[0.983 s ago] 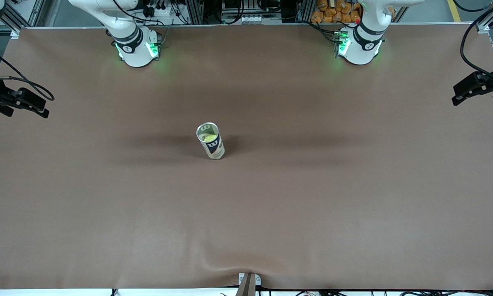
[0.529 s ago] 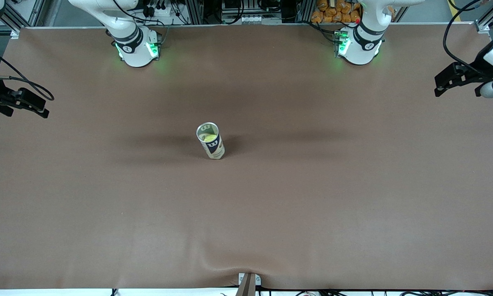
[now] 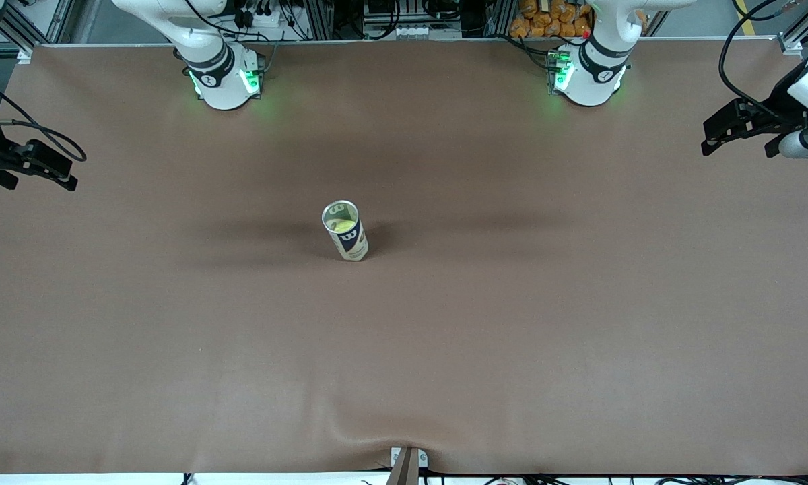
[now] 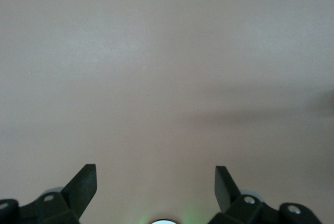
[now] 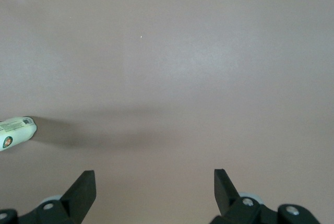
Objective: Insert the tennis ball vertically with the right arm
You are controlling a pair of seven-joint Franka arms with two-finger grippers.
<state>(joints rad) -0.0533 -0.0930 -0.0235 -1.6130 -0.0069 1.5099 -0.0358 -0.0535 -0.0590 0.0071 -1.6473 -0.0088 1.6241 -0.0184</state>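
While both arms wait at the ends of the desk [image 3: 485, 350], only two task things show on its brown cover: one can [image 3: 345, 232] and one tennis ball [image 3: 342, 226]. The can stands upright near the middle of the desk, a little toward the right arm's end, its open mouth up and a dark label with a white letter on its pale wall. The yellow-green ball sits inside it, just below the rim; no other ball is in sight. In the right wrist view a small piece of the can [image 5: 16, 132] shows at the edge of the picture, with its shadow lying along the cover beside it.

Two pincers are in view. The left pincer [image 3: 741, 128] hangs over the desk's edge at the left arm's end, its fingers [image 4: 83, 187] spread wide with nothing between them. The right pincer [image 3: 30, 168] hangs over the edge at the right arm's end, its fingers [image 5: 82, 190] likewise apart and holding nothing, well apart from the can.
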